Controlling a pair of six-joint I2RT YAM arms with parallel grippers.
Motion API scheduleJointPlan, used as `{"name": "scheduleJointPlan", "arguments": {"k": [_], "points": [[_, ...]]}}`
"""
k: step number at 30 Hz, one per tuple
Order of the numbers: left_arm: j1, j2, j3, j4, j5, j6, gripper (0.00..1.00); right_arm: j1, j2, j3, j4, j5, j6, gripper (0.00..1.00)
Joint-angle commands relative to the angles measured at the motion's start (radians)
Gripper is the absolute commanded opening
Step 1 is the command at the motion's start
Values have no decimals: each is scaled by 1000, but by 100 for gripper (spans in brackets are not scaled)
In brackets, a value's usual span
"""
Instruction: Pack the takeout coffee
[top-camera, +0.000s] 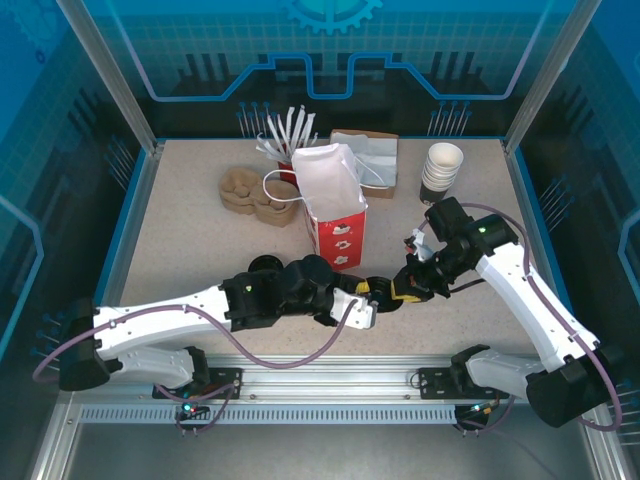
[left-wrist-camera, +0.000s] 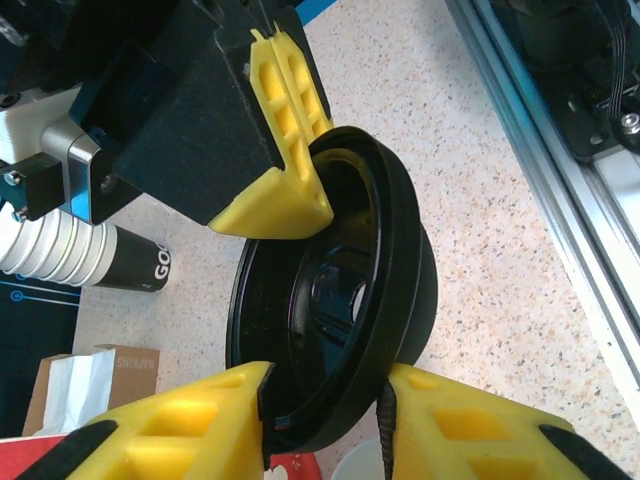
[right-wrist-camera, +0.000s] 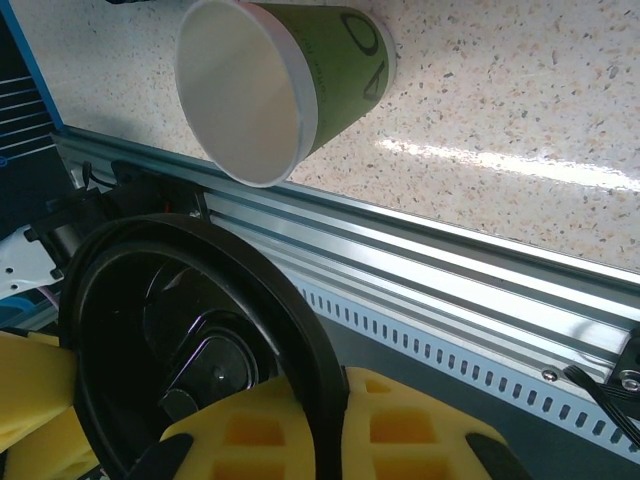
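The takeout coffee cup (right-wrist-camera: 335, 75) stands upright at upper left, with its open mouth facing up. The right gripper (right-wrist-camera: 325, 430) pinches the black lid (left-wrist-camera: 330, 300) by its rim; the left gripper is still closing on it.

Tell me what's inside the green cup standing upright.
The green cup faces the right wrist camera mouth first: only bare white inside shows, no contents. Its bottom is too washed out to judge.

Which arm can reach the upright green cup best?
Probably right. The right gripper faces the green cup, standing upright just ahead. But it pinches the black lid, which the left gripper is still closing on, so the right must let go first.
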Motion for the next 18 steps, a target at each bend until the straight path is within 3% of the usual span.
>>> {"name": "scheduleJointPlan", "arguments": {"k": [1, 12, 14, 18], "points": [[-7, 31, 44, -5, -82, 59, 30, -3, -11, 2, -30, -58, -17, 0], [-12, 64, 64, 13, -128, 81, 20, -2, -16, 8, -19, -71, -8, 0], [-13, 63, 70, 9, -127, 68, 12, -2, -15, 11, -19, -70, -10, 0], [-12, 65, 75, -9, -118, 41, 10, -5, -25, 37, -24, -12, -4, 11]]}}
